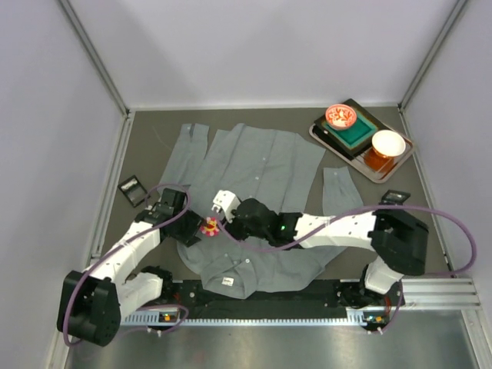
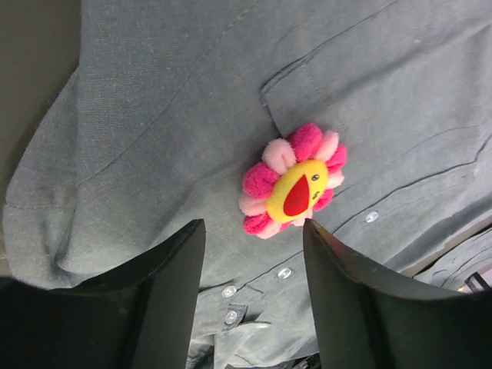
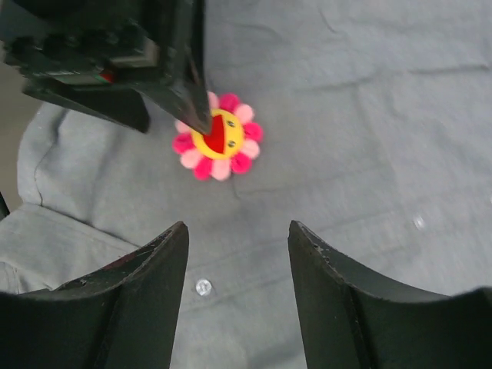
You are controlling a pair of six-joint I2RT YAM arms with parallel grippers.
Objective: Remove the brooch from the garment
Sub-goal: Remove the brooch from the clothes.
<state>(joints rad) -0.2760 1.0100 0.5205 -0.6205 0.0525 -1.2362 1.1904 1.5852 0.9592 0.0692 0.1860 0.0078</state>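
Hovering over the garment (image 1: pixel 261 165), both arms sit close to the brooch (image 2: pixel 294 191), a plush pink flower w/ a yellow face, lying flat on the grey cloth at the corner of the chest pocket (image 2: pixel 369 100).

Left gripper (image 2: pixel 254 224): jaws spread wide, nothing between them. The brooch lies just ahead of the tips, offset toward one finger, not centred in the gap.

Right gripper (image 3: pixel 238 225): also spread, empty. The brooch is further ahead of it, roughly on its centreline.

In the right wrist view one left finger overlaps the brooch's edge. It's prob. touching, but that can't be confirmed from this angle.

The brooch is round, so there's no long axis to align to. Left arm is the nearer one. Judgement: the left needs a small sideways shift to centre, then close on the petals. The right looks aimed at the brooch itself, to take hold of it.
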